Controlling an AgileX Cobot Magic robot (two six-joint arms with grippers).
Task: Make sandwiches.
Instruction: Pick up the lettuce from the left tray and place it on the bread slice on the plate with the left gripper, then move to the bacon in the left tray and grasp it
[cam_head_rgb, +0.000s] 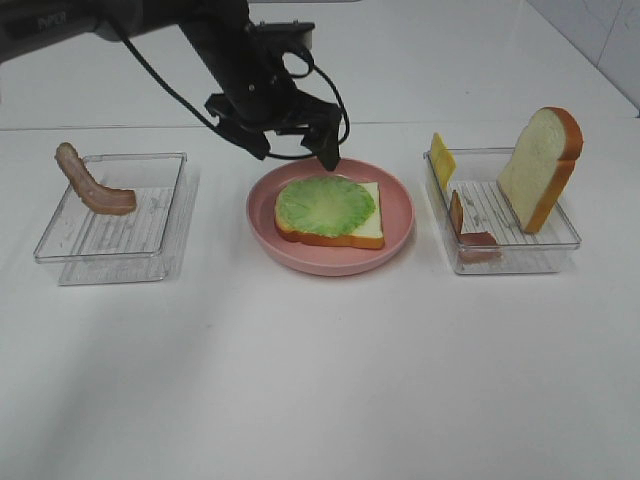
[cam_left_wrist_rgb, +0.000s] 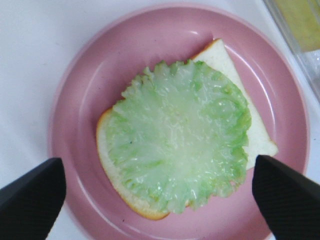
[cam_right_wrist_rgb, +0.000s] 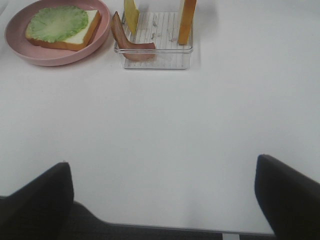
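Assembly is judged to be at an early stage. One bread slice (cam_head_rgb: 368, 218) is laid flat on the pink plate (cam_head_rgb: 262, 215), and the lettuce leaf (cam_head_rgb: 325, 205) is spread over it, so that only one white corner is left bare. No bacon, cheese or top slice is seen on the stack, so three layers are judged to be left.

Those pieces are found in the clear trays. One bacon strip (cam_head_rgb: 90, 185) is propped against the wall of the left tray (cam_head_rgb: 60, 242). The cheese slice (cam_head_rgb: 441, 160), a second bacon strip (cam_head_rgb: 462, 225) and the second bread slice (cam_head_rgb: 540, 165) are stood on edge in the right tray (cam_head_rgb: 562, 240).

The left gripper (cam_head_rgb: 296, 158) is hung just above the plate with its jaws spread wide and nothing between them. The right gripper (cam_right_wrist_rgb: 162, 167) is seen over the table (cam_right_wrist_rgb: 160, 100), well apart from the food, likewise spread and empty.

Faint lettering is made out on the left arm (cam_head_rgb: 60, 30), but it cannot be read. No label is found on the food, plate or trays.
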